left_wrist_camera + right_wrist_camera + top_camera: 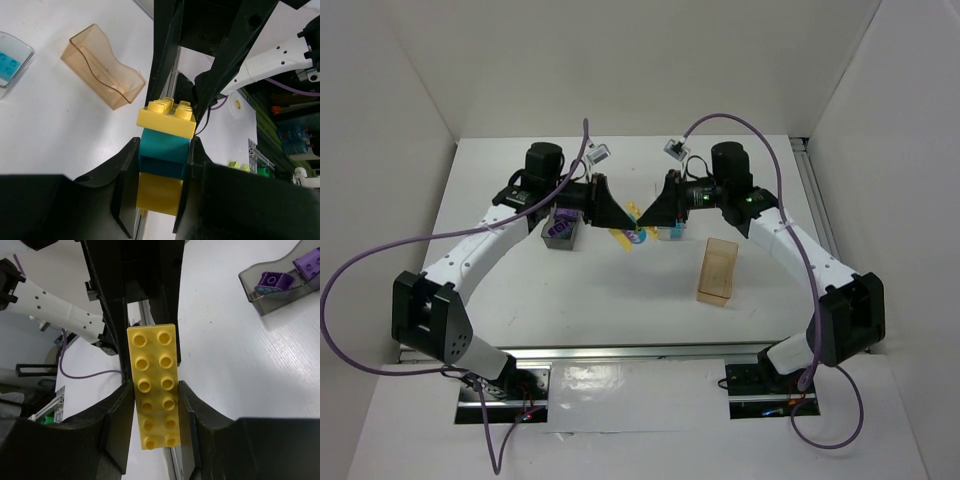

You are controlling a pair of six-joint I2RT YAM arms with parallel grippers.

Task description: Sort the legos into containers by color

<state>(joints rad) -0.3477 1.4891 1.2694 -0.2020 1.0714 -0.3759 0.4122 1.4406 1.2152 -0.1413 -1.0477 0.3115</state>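
Nearest the bases: amber bin (717, 272) on the table (530, 290), right of centre, long axis running near-to-far, well apart from both tools.

Mid-table: both arms angle inward and the tools meet nose to nose over the centre.
- left gripper (164, 165): clamped narrow on a teal brick (165, 152), fingers (125, 180) flush against its two sides. A yellow brick (166, 116), studs showing, sits against the teal one on the side away from the wrist. Another yellow piece (160, 192) touches it on the wrist side. The three read as one stack.
- right gripper (156, 405): closed on a long yellow brick (154, 385), two studs wide and six long. Fingers press both long edges, studs face its own camera. The left tool's black fingers stand right at the brick's far end.
- Can't tell whether the long brick and the teal stack are joined, or whether one of the yellow pieces in the left wrist view is that same brick.
- From above yellow pieces and a blue-and-purple one show under the two sets of fingertips. They're off the table.

Same depth, flanking the tools:
- dark grey bin (265, 302) just beside the left tool, purple bricks (272, 281) inside.
- clear bin (27, 52) just beside the right tool, cyan brick (7, 65) inside.
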